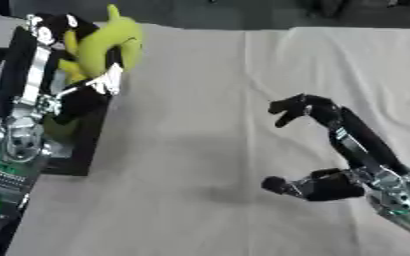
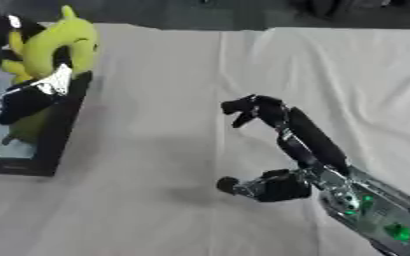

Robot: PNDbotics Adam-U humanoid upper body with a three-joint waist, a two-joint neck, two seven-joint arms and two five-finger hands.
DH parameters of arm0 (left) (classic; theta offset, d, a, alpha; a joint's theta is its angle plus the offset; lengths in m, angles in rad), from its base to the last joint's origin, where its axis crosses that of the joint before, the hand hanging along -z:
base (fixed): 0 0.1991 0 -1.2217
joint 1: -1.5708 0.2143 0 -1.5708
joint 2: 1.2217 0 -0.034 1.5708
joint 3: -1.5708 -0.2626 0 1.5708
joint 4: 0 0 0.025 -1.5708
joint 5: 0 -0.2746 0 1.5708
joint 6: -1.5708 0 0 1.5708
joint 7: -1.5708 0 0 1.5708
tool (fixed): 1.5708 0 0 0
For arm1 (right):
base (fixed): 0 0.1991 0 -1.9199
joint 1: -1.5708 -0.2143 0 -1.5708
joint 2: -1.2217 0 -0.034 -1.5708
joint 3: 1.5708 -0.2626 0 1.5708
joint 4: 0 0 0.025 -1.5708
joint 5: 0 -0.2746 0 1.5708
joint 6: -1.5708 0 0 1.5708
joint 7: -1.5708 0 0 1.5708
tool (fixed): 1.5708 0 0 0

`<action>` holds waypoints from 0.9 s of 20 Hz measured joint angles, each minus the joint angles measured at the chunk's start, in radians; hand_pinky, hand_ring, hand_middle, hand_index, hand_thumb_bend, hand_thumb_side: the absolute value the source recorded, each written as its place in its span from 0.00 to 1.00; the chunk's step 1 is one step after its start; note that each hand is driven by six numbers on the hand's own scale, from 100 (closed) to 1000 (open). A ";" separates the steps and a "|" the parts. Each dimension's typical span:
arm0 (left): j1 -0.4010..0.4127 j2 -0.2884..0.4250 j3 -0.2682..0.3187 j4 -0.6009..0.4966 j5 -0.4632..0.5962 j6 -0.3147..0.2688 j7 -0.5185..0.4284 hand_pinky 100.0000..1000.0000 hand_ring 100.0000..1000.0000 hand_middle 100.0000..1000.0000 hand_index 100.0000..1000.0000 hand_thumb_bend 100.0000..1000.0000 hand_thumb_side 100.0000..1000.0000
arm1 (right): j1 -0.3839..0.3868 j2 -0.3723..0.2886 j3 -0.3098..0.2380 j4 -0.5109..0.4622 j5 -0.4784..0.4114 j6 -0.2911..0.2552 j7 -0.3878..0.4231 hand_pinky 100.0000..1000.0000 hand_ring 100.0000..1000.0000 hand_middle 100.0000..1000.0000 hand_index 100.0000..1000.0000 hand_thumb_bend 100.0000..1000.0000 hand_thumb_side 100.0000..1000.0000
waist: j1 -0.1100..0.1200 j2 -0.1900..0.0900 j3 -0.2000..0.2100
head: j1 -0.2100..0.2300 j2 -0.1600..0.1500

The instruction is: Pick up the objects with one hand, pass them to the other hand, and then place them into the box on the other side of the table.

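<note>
One yellow-green plush toy (image 1: 103,42) sits in our left hand (image 1: 86,90), fingers curled round it, above the black box (image 1: 82,145) at the table's left edge in the left eye view. Releasing off-centre risks it catching the rim. In the right eye view, our right hand (image 2: 283,187) hovers empty, fingers relaxed. The box contents are hidden.

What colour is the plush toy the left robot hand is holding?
Yellow-green; the plush toy shows best in the left eye view.

Yellow-green plush (image 2: 55,45) in left hand (image 2: 33,92) over box (image 2: 55,135)
</note>
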 measured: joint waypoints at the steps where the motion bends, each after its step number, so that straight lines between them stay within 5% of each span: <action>1: 0.001 0.003 0.007 0.013 -0.005 0.002 0.007 0.55 0.57 0.16 0.10 0.00 0.00 | 0.000 0.001 0.003 0.000 0.002 0.000 -0.004 0.63 0.58 0.69 0.83 0.68 0.01 | 0.000 0.000 0.000 | 0.002 0.000; 9: 0.010 0.023 0.052 0.096 -0.059 0.015 0.045 0.55 0.58 0.18 0.13 0.00 0.00 | 0.004 0.004 0.016 0.000 0.005 -0.004 -0.027 0.63 0.58 0.69 0.83 0.67 0.01 | 0.000 0.000 0.001 | 0.010 -0.002; 18: 0.027 0.043 0.097 0.110 -0.152 0.114 0.034 0.57 0.60 0.22 0.19 0.00 0.00 | 0.017 0.006 0.030 0.000 0.019 -0.006 -0.046 0.63 0.58 0.69 0.83 0.67 0.01 | 0.000 0.000 0.001 | 0.011 -0.007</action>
